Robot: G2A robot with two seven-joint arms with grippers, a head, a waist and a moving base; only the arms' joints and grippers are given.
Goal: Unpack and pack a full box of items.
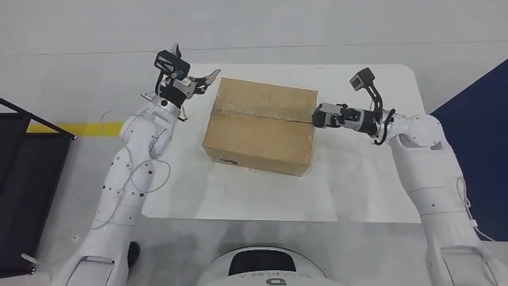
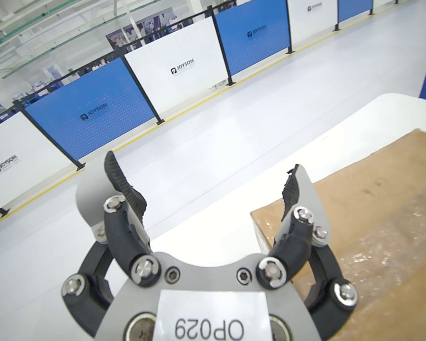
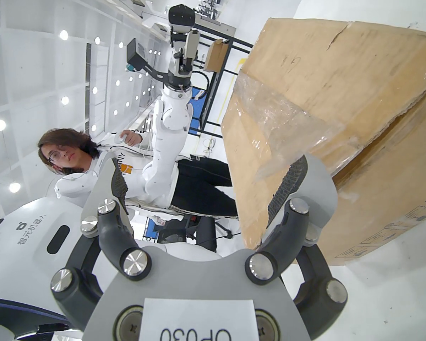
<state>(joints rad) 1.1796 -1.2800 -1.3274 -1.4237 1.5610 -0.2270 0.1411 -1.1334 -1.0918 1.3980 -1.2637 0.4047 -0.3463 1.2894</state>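
Far-left corner of the box (image 1: pixel 262 131): left gripper (image 1: pixel 209 79) hovers just off it, fingers spread, holding nothing, no contact.

The box itself is closed with its flaps down and sits on the white table (image 1: pixel 357 195). Clear tape (image 3: pixel 269 122) covers its centre seam and runs down its right end (crinkled, one edge lifting).

Right end of the box: right gripper (image 3: pixel 206 166) is level with the seam, fingers apart, empty, one pad close to the loose tape; contact unclear.

Risks, as I judge them:
- A shallow pinch may slip off the slick film.
- A hard pull may drag the box rightward, since nothing braces its left side.
- A finger driven in low may dent the cardboard.
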